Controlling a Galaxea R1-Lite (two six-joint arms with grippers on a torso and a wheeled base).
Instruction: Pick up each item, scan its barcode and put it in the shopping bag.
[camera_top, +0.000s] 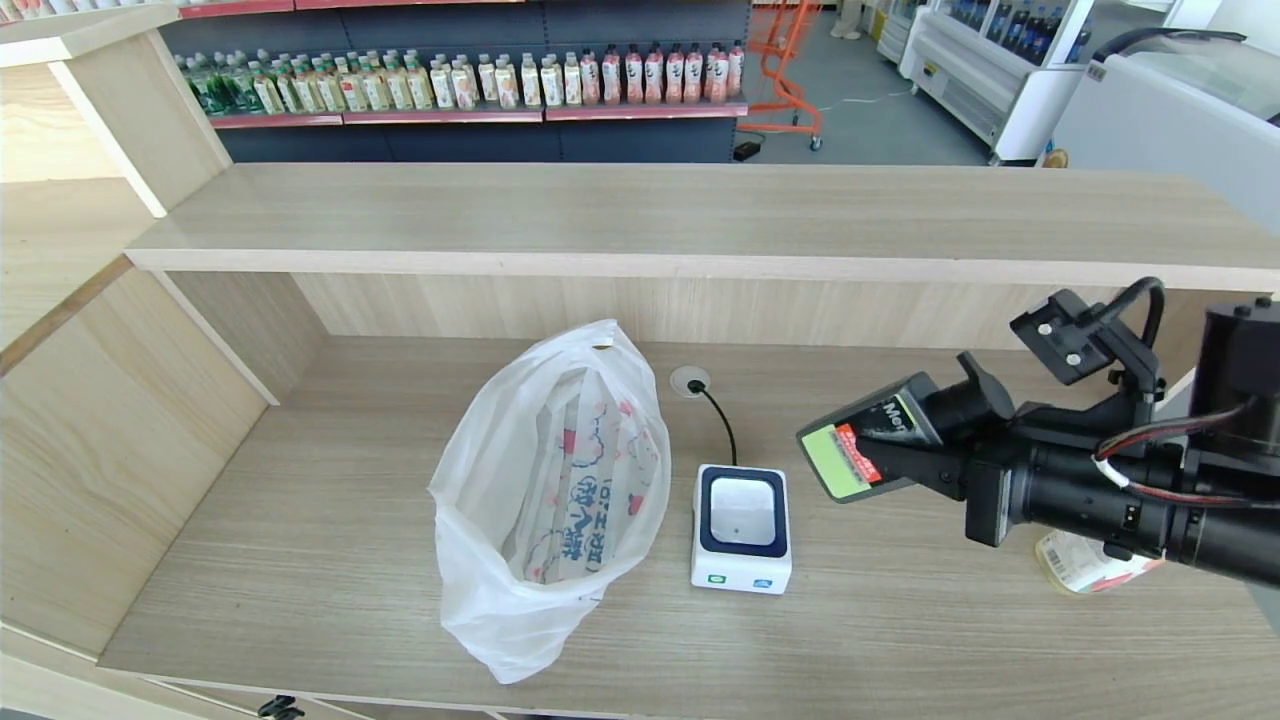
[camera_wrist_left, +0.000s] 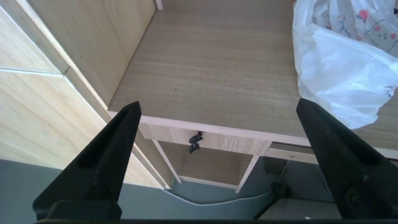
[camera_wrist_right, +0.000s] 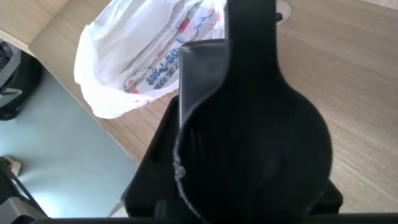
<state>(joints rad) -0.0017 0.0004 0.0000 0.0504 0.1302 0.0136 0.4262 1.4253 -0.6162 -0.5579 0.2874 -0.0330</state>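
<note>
Matte-black cylindrical right arm (camera_top: 1100, 490), red-and-white cables (camera_top: 1170, 432), two-screw bracket (camera_top: 1065, 340).

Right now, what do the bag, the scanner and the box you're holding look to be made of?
Bag: thin translucent white plastic film; it crumples and its own print shows through. Scanner: hard matt white plastic casing, with a glossy window, probably glass. Box: likely printed cardboard, judging by flat faces and crisp edges; not certain.
</note>
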